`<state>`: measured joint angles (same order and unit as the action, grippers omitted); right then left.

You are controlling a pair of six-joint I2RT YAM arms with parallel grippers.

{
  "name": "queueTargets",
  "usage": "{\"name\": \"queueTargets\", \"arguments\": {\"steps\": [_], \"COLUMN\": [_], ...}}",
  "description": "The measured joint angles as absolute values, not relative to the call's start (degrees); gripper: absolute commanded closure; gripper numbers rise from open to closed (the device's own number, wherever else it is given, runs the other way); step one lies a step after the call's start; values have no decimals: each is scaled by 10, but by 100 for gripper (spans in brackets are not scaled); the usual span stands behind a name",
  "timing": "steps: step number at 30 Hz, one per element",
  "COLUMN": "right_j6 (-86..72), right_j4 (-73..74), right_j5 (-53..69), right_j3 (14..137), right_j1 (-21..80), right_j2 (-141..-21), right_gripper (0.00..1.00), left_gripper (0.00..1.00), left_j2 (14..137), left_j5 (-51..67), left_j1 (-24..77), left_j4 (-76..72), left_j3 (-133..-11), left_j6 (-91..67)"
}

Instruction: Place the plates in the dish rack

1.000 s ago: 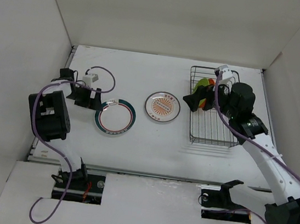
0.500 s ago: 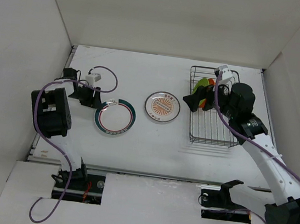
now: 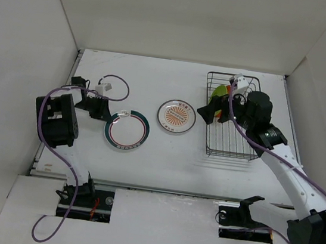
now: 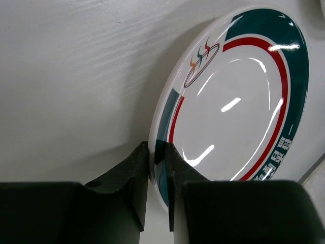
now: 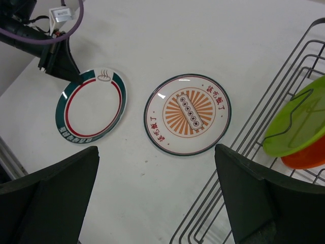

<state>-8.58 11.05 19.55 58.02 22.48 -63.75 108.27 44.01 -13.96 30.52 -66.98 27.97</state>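
Observation:
A white plate with dark green and red rings (image 3: 126,131) lies on the table at the left. My left gripper (image 3: 105,114) is shut on its far-left rim. In the left wrist view the two fingers (image 4: 157,147) pinch the edge of this plate (image 4: 238,101). The sunburst plate (image 3: 176,116) lies flat at the middle. The grey wire dish rack (image 3: 231,155) stands at the right, with the lime green plate (image 3: 219,93) and the orange plate (image 3: 229,90) upright at its far end. My right gripper (image 3: 211,109) hovers open at the rack's left edge, holding nothing.
The right wrist view looks down on the ringed plate (image 5: 91,109), the sunburst plate (image 5: 187,113), the rack wires (image 5: 284,127) and the green plate (image 5: 299,122) over the orange plate (image 5: 307,157). White walls enclose the table on three sides.
My left gripper has closed on the ringed plate's rim, and the plate has shifted slightly toward the near side. The right arm has edged a little down.

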Motion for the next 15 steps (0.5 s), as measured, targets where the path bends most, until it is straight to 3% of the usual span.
{"name": "queueTargets", "arguments": {"steps": [5,15], "right_j6": [-88,-88], "right_j4": [96,29], "right_j5": [199,228], "right_j3": [563,558], "right_j1": [226,315], "right_j2": [-645,-712], "right_gripper": [0,0], "left_gripper": [100,100], "left_j2": [1083,1058], "left_j5": [476,609], "left_j1": [-148,-147], "left_j4": [356,560], "left_j3": [-698,-769], "left_j6": [309,540]}}
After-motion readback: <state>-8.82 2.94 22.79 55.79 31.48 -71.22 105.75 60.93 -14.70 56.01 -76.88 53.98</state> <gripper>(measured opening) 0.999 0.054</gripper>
